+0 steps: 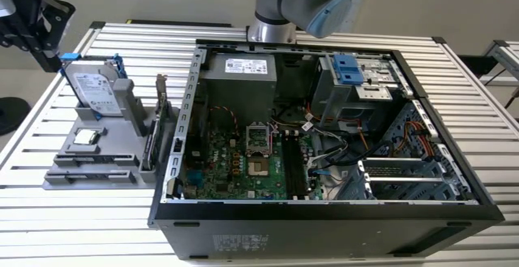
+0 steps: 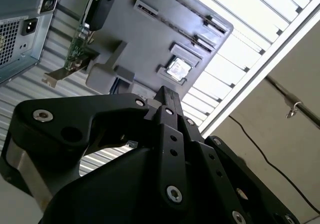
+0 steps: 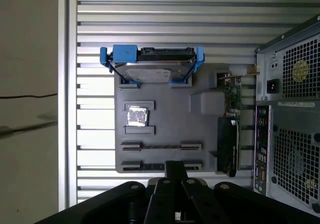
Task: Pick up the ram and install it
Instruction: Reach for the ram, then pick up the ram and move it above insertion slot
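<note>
Gripper (image 3: pixel 175 166) body hides near edge of grey holder (image 3: pixel 170 119) in the first wrist view; arm (image 1: pixel 304 2) cut off at exterior view's top; whether 2 holder slots (image 3: pixel 161 146) hold anything: too small to ID.

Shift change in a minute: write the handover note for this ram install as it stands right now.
Gripper: shut, nothing visible in it, hovering over the grey tray beside the open computer case.
Ram: the tray's two long slots lie nearest the gripper; whether a stick sits in them I cannot tell.
Hard drive and processor sit in the tray.
Done: no pickup shows.
Left: pickup and install, by what shows.
</note>
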Motion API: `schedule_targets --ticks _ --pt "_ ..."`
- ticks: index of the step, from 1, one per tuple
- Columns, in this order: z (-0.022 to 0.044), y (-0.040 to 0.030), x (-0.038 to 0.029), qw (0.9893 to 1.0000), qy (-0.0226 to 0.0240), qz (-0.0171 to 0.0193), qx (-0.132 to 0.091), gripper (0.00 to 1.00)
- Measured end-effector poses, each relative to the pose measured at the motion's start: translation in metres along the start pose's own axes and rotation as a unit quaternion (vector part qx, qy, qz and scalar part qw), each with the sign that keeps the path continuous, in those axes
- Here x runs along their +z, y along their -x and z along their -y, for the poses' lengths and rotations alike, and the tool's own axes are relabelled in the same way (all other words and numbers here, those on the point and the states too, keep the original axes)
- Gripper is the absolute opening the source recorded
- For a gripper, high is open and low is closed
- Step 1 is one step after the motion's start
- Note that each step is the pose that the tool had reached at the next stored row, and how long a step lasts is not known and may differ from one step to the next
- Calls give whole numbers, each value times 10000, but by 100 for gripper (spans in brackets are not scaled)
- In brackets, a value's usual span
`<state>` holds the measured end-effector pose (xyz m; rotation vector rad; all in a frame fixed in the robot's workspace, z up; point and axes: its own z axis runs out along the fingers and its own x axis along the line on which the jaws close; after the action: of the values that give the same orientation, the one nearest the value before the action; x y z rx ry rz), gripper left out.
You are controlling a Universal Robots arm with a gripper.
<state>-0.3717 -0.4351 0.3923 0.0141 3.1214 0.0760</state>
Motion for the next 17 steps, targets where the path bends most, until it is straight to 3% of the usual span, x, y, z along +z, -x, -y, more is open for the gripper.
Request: schedule_targets --ticks 17 --pt "60 2 -3 10000 0 -2 0 0"
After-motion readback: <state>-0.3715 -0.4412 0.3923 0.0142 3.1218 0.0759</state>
